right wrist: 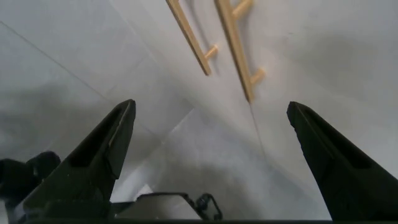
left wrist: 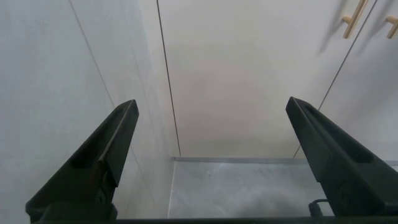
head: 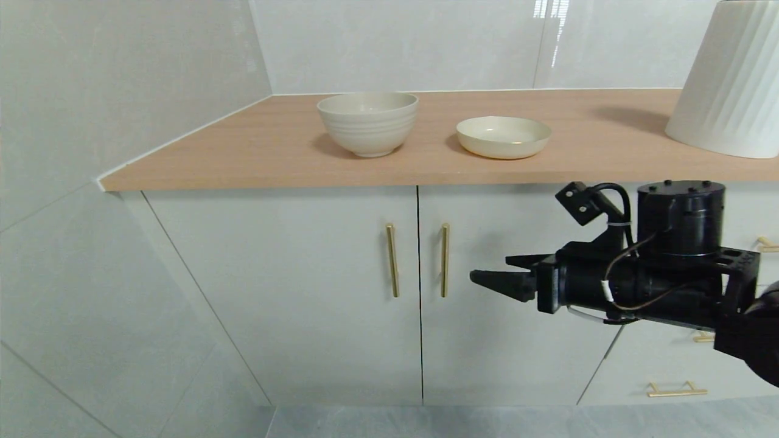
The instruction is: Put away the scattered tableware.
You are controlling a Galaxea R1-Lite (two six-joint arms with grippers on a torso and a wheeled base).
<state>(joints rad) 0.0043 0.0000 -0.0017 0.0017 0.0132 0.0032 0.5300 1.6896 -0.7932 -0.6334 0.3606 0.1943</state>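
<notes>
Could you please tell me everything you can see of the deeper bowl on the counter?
The bowl is cream-coloured, round and deep, with faint ridges ringing its upper wall and a narrow foot. It looks like glazed ceramic and appears whole. It stands upright, mouth up, on the wooden counter, toward its left end. The part of its inside that shows is bare. The shallow dish sits apart to its right, and only the counter touches the bowl.

matt wood-grain countertop (head: 608,143), smooth glazed bowl (head: 367,125), glossy shallow dish (head: 504,137), brassy metal handles (head: 393,260), glossy wall tiles (head: 395,42)
</notes>
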